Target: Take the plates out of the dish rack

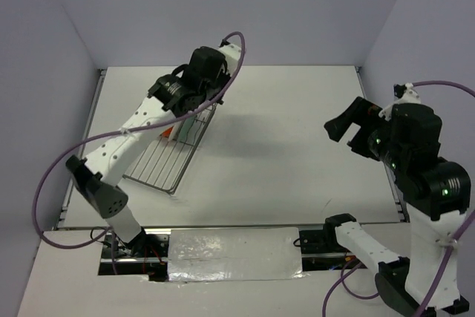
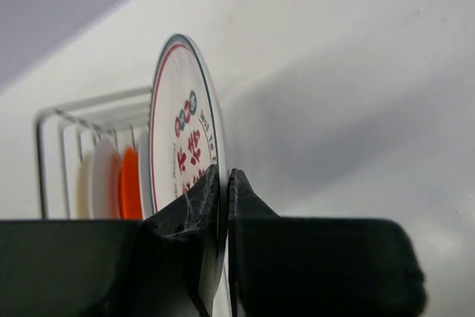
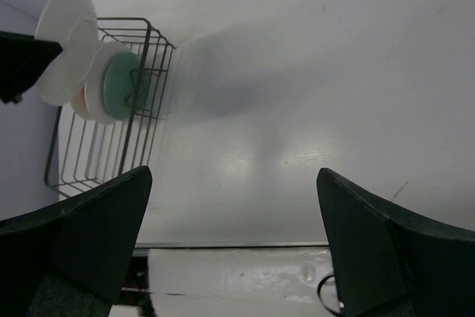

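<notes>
The left claw (image 2: 225,183) is pressed tight on the rim of a white plate (image 2: 178,131) with red and teal markings, pinching it upright at the centre of the left wrist view. Behind it, lower left, an orange plate (image 2: 130,183) and a pale plate (image 2: 100,180) stand in the dish rack (image 2: 43,154). The right claw (image 3: 234,246) is spread wide, holding nothing, over the white surface (image 3: 312,94). From there the rack sits upper left, a teal plate (image 3: 119,79) inside.
</notes>
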`<state>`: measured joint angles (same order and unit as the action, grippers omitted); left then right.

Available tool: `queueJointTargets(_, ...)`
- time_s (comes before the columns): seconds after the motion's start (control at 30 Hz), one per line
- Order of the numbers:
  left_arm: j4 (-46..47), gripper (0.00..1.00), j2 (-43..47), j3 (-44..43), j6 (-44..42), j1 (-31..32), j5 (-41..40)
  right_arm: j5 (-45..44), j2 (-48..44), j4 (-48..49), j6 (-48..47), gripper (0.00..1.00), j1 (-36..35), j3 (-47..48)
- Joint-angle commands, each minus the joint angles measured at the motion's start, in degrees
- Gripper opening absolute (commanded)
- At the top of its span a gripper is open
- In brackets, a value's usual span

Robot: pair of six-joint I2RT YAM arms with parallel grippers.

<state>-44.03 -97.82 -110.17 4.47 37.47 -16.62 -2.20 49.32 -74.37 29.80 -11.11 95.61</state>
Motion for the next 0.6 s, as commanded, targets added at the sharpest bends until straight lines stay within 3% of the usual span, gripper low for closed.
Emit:
queueJointTargets(0.0,9.38,0.0,8.07,5.45,-15.22,6.28,-3.41,1.05,6.21,4.14,9.21,1.0,-0.05,4.99)
queueJointTargets(0.1,21.67,0.0,14.04,17.9,-26.56,14.45,-10.78,4.82,12.54,3.18,13.52,1.0,2.23,11.24)
queueJointTargets(0.13,29.8,0.0,15.63,21.28,-29.14,18.04,-13.15,6.49,13.69,3.52,14.4,1.0,4.15,11.78)
queueJointTargets(0.23,41.44,0.0,21.08,32.1,-38.11,23.93,-15.81,18.51,15.45,12.71,17.56,1.0,7.58,7.23)
queueJointTargets(0.27,43.05,0.0,22.92,35.78,-42.57,25.27,-15.37,25.33,16.06,15.02,19.75,1.0,7.69,3.83)
queueJointTargets(0.33,46.73,0.0,24.95,39.23,-46.29,29.13,-15.89,30.56,16.94,19.67,21.87,0.99,7.25,1.17)
queueJointTargets(0.4,52.63,0.0,25.66,43.09,-50.41,31.33,-18.0,33.47,17.56,21.89,23.81,0.98,5.76,-1.65)
queueJointTargets(0.57,53.96,0.0,25.58,43.99,-53.86,36.0,-17.48,36.73,18.71,26.46,24.6,0.96,-1.87,-9.37)
